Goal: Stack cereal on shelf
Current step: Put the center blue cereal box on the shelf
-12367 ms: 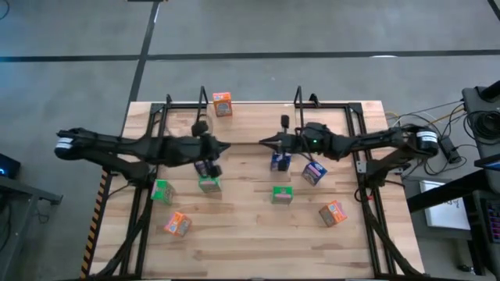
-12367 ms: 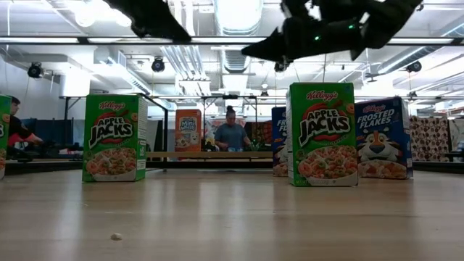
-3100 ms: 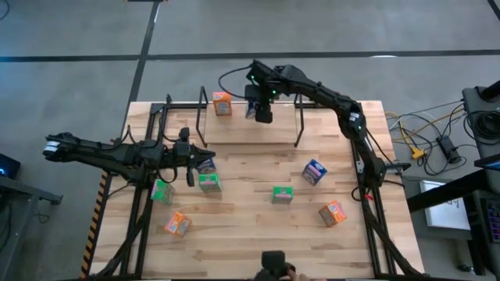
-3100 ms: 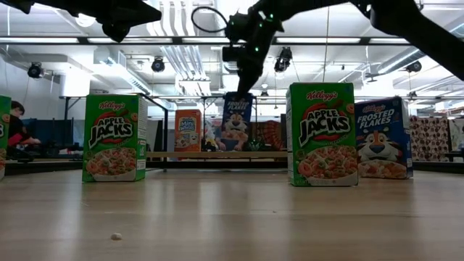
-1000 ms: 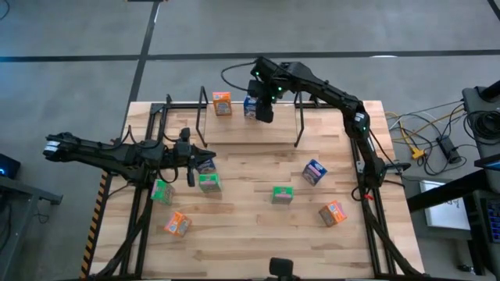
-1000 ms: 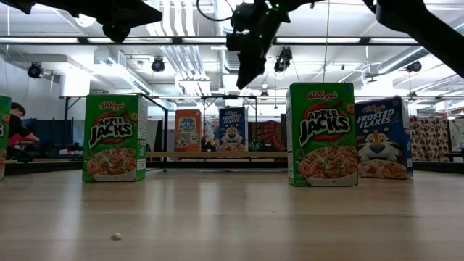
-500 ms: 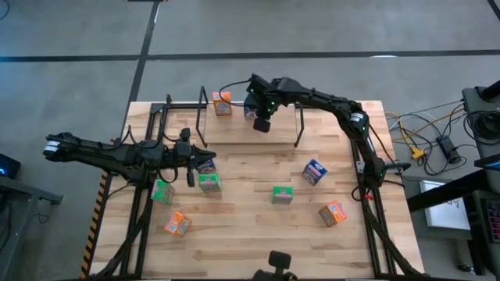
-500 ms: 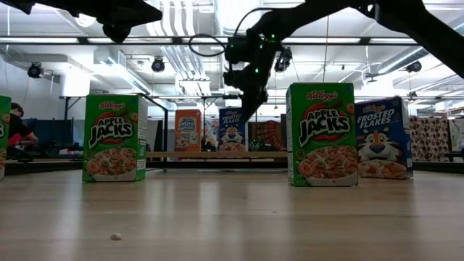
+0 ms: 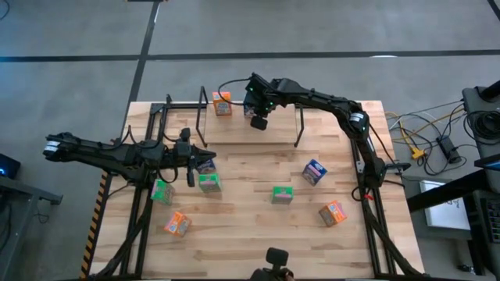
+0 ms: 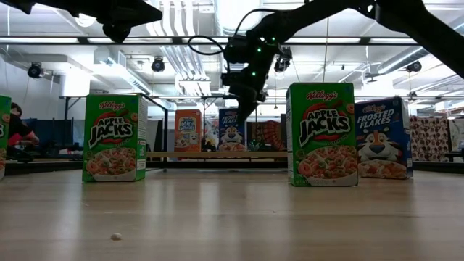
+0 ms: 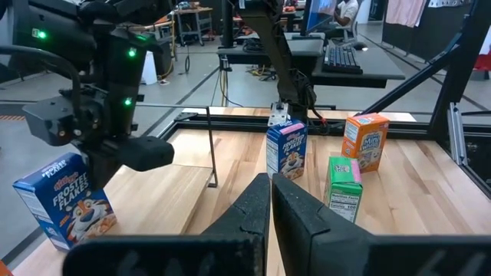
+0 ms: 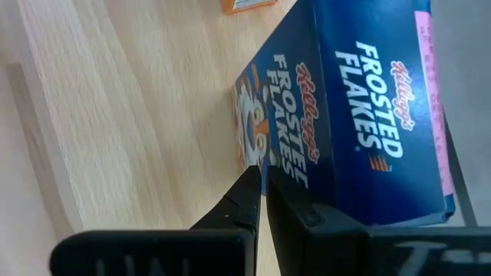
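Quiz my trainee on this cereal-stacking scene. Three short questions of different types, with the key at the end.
1. True or false: the right gripper is gripping a green box.
2. Which box stands next to the blue box at the shelf? A) green B) orange C) another blue
3. Count: how many green boxes show in the high view?
Key: 1 false, it sits shut beside the blue box. 2 B, the orange box. 3 three; two lie near the left gripper, waiting over the table's left half.

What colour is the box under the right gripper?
Blue, a Frosted Flakes box; the right wrist view shows it best.
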Available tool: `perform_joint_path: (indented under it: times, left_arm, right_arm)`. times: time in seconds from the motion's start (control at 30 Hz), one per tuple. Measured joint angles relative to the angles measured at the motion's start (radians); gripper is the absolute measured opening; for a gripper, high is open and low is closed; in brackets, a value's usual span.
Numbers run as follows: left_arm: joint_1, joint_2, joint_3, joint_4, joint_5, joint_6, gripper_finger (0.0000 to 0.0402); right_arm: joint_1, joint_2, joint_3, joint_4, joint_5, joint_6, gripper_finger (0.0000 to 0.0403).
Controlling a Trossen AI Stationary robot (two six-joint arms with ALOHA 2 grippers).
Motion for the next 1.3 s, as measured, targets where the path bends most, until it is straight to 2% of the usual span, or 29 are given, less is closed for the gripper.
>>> perform_joint_path:
  times: [0.23,0.53,0.87,1.07,1.3]
  left_arm:
    - [0.0,0.0,0.0,0.0,0.0,0.0,0.0]
    - [0.0,0.0,0.0,-0.001,0.0,0.0,0.0]
    - [0.0,0.0,0.0,-0.002,0.0,0.0,0.0]
    - [0.0,0.0,0.0,-0.002,0.0,0.0,0.0]
    - [0.0,0.0,0.0,-0.002,0.0,0.0,0.0]
  right_arm:
    - [0.0,0.0,0.0,0.017,0.057,-0.017,0.0013]
    - [0.002,0.0,-0.002,0.012,0.059,-0.02,0.0013]
    - [-0.007,-0.005,-0.021,-0.146,0.049,-0.001,0.0013]
    - [-0.051,-0.005,-0.052,-0.073,0.105,0.0,0.0013]
    - [-0.059,-0.005,-0.061,0.01,0.092,-0.008,0.0013]
